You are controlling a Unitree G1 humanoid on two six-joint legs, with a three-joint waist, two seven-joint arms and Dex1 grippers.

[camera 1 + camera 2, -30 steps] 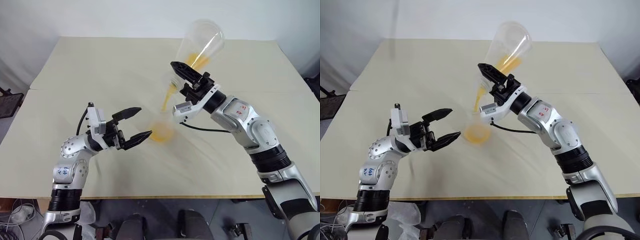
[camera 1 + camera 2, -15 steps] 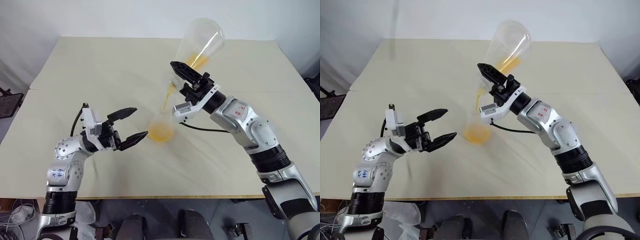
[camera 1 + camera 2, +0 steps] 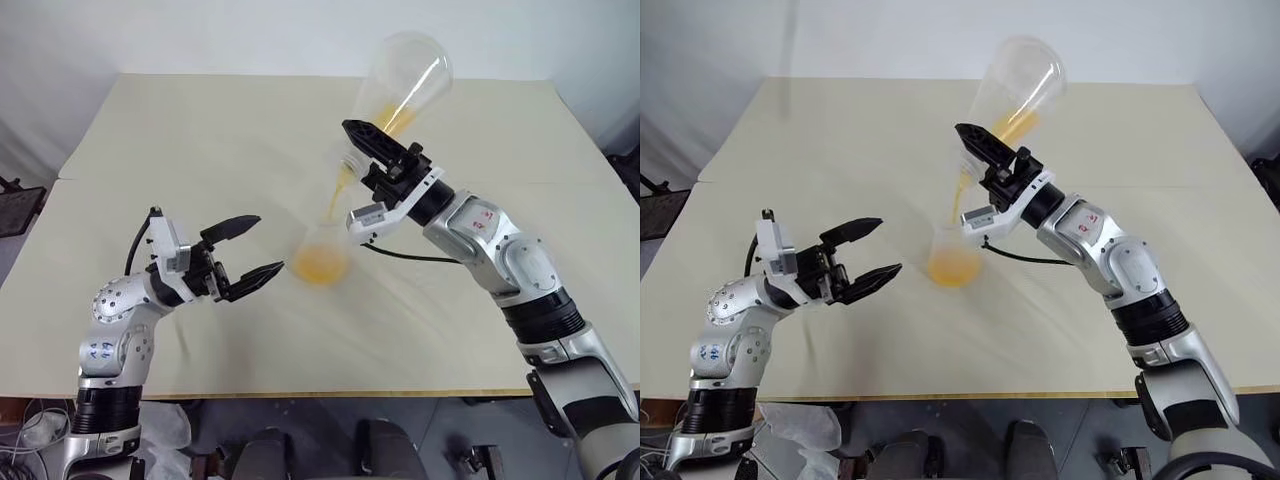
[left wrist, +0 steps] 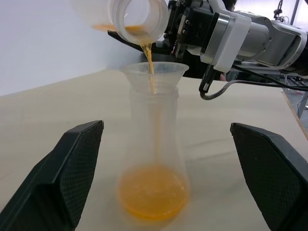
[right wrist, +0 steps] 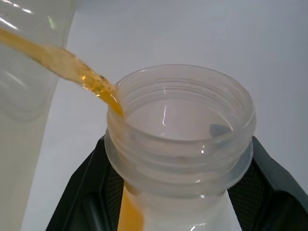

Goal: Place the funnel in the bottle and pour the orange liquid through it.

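Left fingers (image 3: 250,248) drawn back from bottle (image 4: 153,159), spread; wrist view shows funnel (image 4: 154,74), right fingers (image 5: 91,192) pinching flask (image 3: 400,85).

The light is bright and even, with only soft, faint shadows on the table (image 3: 200,130). Little white glints shine on a clear bottle rim (image 5: 180,103) seen very close, and its edges look soft. The black fingers (image 4: 72,168) at 7 and 4 o'clock look fuzzy.
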